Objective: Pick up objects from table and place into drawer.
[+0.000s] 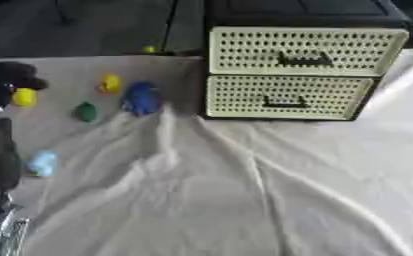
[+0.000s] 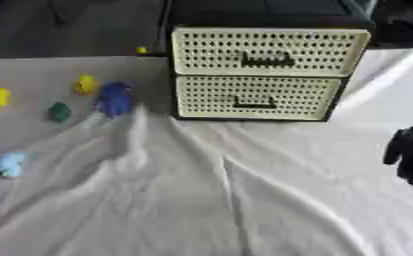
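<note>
**Drawers shut, toys waiting on the left**

At the far left the left hand point(image 1: 6, 82) sits beside a yellow toy point(image 1: 23, 97); whether its fingers grasp it I cannot tell. Next come a pale blue toy point(image 1: 42, 163), a green toy point(image 1: 85, 112), another yellow one point(image 1: 111, 83) and a blue toy point(image 1: 141, 98) on the wrinkled cloth point(image 1: 244, 200). Both drawers point(image 1: 288, 96) look closed, so one probably needs pulling out first. The right hand point(image 2: 409, 150) hangs at the right, fingers relaxed downward, holding nothing.
</note>
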Controlling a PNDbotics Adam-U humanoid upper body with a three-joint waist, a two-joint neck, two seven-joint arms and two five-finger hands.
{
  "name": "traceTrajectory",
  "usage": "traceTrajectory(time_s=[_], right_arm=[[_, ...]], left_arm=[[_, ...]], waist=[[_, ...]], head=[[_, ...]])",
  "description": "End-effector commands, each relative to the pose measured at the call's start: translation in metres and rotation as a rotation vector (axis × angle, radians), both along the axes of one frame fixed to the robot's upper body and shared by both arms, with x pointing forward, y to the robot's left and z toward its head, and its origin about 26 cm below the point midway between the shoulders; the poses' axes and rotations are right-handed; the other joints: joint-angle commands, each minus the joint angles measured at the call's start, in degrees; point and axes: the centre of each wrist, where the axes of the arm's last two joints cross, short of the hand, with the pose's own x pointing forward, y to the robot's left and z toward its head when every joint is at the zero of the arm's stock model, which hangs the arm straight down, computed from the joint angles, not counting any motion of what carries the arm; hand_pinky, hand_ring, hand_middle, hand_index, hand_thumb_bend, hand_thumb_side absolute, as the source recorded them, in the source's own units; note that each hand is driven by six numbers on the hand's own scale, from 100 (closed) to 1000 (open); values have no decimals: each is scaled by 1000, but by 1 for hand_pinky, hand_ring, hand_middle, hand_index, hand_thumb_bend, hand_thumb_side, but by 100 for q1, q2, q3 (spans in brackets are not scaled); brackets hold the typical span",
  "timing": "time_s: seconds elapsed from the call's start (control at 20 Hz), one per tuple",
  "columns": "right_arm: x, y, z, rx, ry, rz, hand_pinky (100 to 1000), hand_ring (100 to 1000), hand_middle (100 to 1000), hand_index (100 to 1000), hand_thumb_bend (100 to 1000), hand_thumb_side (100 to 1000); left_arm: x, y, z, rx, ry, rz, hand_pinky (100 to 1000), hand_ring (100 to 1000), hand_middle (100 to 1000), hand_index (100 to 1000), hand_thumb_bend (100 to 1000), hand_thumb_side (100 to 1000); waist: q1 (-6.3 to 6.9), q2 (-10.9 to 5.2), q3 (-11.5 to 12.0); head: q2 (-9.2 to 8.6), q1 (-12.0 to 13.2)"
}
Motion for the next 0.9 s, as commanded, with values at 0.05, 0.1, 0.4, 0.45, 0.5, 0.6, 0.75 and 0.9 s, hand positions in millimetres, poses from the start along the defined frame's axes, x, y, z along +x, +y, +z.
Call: traceTrajectory(time_s=[0.05,0.1,0.4,0.45,0.5,0.6,0.75,0.9], right_arm=[[-7,-15,18,-106,-76,-14,329,212,337,780,100,855],[-9,-20,21,-116,-78,-29,337,214,339,794,100,816],[-22,-44,54,-272,-81,-158,367,212,334,832,100,716],[-23,-46,59,-302,-81,-181,369,215,323,835,100,706],[-24,-48,63,-332,-79,-201,374,226,329,838,100,701],[-26,-49,71,-397,-73,-245,373,228,329,841,100,681],[-26,-48,81,-457,-63,-302,340,193,278,831,100,567],[-26,-45,90,-452,-66,-345,289,121,171,813,100,423]], left_arm=[[-2,0,8,13,-27,-6,570,627,698,862,210,883],[-2,0,8,14,-26,-6,570,628,698,862,210,882],[-2,1,6,21,-16,-5,570,628,699,862,209,881],[-3,1,6,22,-13,-6,570,628,699,862,209,882],[-3,1,5,24,-11,-7,570,628,699,862,208,882],[-3,1,4,27,-7,-8,569,628,699,862,208,882],[-3,0,3,33,0,-13,568,618,697,862,207,884],[-3,0,2,38,5,-18,567,595,697,862,204,883]], waist=[[-37,-131,-10],[-47,-142,-9],[-93,-226,10],[-98,-238,15],[-103,-249,19],[-114,-269,30],[-133,-293,41],[-154,-314,56]], head=[[-27,-13],[-27,-20],[8,-101],[19,-117],[32,-136],[64,-178],[114,-241],[144,-289]])
